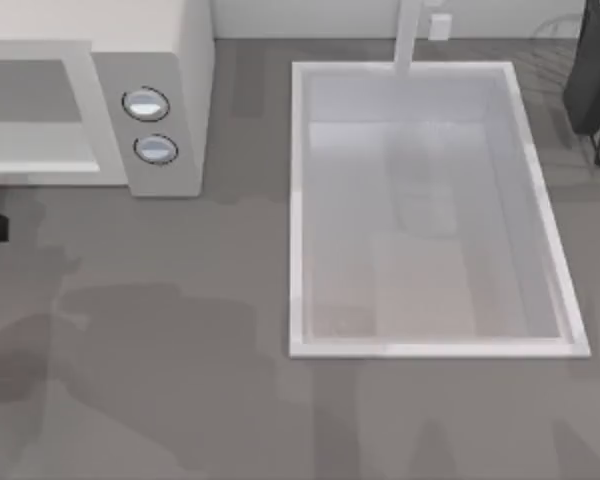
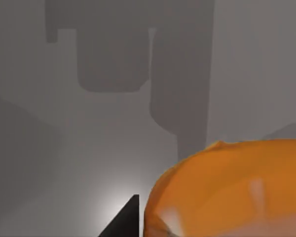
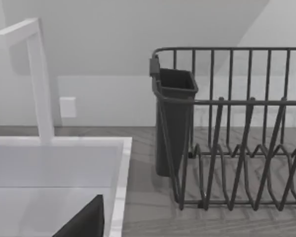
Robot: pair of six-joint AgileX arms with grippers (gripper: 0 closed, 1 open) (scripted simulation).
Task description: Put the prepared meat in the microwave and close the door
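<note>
The left arm, sitting at the table's far left edge, is carrying or hovering close over the prepared meat, an orange mass looming just beside a dark fingertip in the left wrist view; whether its gripper is spread or pinching cannot be told. By judgement, the carry stage is in hand, and the next move is calling for travel toward the microwave at the table's upper left. The white sink basin is lying bare, and the right arm is idling out of the top view, back from the dish rack.
</note>
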